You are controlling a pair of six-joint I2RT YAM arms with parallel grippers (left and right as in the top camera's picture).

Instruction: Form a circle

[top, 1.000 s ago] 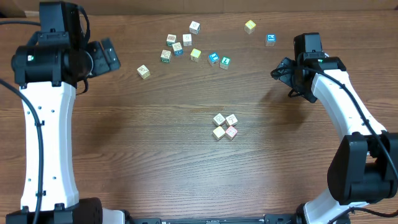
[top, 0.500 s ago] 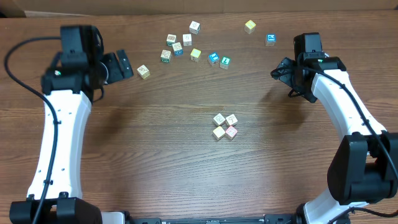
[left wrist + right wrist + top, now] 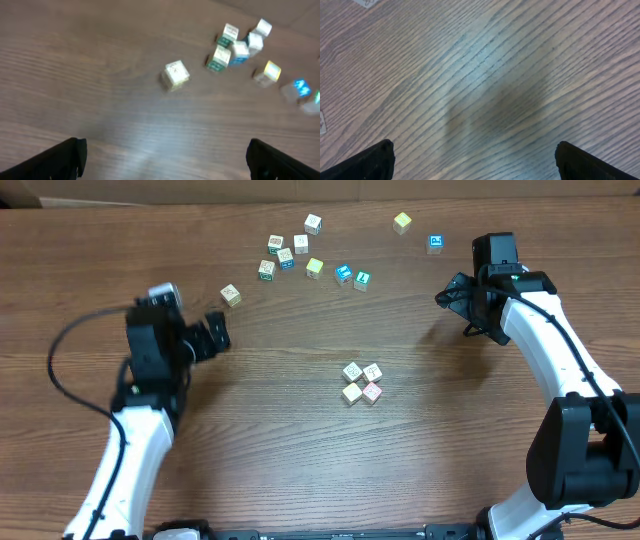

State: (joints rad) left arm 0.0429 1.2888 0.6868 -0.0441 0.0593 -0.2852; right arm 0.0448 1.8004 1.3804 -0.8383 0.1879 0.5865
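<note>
The circle [image 3: 361, 383] is a tight clump of small pale printed cubes at mid-table, right of centre; its front-right cube [image 3: 372, 391] carries pink-red marks. My left gripper [image 3: 213, 335] hovers open over bare wood, far left of the clump and just in front of a lone cream cube [image 3: 231, 295]. That cube [image 3: 175, 75] shows ahead in the left wrist view, where the left gripper [image 3: 165, 167] has its fingers wide apart and nothing between them. My right gripper [image 3: 455, 295] is open at the back right, and in its own view the right gripper [image 3: 475, 167] frames only bare wood.
Several loose cubes lie along the back: a bunch of pale and green-marked ones [image 3: 286, 255], a yellow one [image 3: 315, 267], blue and teal ones [image 3: 352, 276], another yellow [image 3: 402, 221] and a blue [image 3: 435, 243]. The left wrist view shows the bunch [image 3: 235, 45].
The left arm has swung from the back left corner forward and to the right, lowering toward the table near the lone cream cube. The right arm and all cubes have stayed put.
</note>
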